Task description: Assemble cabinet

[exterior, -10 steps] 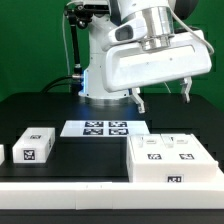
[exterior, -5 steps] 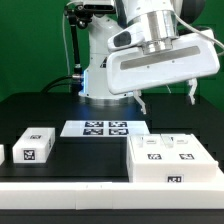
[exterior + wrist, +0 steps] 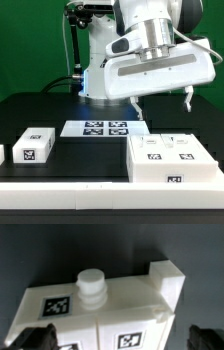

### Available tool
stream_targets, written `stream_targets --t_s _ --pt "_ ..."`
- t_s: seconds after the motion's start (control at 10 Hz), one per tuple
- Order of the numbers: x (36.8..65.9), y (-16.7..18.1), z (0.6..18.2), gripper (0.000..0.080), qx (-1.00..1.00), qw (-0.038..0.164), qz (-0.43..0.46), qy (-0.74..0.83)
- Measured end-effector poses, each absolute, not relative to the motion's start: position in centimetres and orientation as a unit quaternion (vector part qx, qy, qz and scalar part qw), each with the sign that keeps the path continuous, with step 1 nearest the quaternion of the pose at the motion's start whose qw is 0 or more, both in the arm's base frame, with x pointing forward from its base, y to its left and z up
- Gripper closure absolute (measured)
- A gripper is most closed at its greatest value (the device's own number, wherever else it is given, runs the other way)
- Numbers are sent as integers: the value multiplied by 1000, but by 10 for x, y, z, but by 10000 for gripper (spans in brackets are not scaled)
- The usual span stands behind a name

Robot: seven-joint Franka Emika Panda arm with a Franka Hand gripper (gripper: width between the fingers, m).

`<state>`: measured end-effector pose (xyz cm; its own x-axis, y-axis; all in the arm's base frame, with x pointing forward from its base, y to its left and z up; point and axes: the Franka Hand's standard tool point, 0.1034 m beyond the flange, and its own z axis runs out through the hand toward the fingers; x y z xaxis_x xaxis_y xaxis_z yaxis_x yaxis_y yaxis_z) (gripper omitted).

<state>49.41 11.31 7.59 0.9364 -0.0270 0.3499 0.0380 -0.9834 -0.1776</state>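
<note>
Much of the cabinet (image 3: 130, 300) lies outside wrist view.

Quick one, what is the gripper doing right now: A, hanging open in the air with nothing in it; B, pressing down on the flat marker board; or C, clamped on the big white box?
A: the gripper hangs in the air with its fingers spread and nothing between them, clear of the big white box on the table below.
</note>
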Motion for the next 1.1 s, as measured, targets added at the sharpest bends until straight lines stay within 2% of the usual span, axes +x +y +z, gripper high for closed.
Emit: stream_targets --t_s 0.1,0.4,0.7,0.9,1.1 --pt "496 117 78 151 -971 92 -222 -2" --pt "478 119 57 151 -976 94 -199 -4" --pt "463 105 44 151 -981 74 -181 -21" --pt "465 104 43 151 -980 63 -183 -37" --pt "464 104 42 151 -981 63 -179 -37"
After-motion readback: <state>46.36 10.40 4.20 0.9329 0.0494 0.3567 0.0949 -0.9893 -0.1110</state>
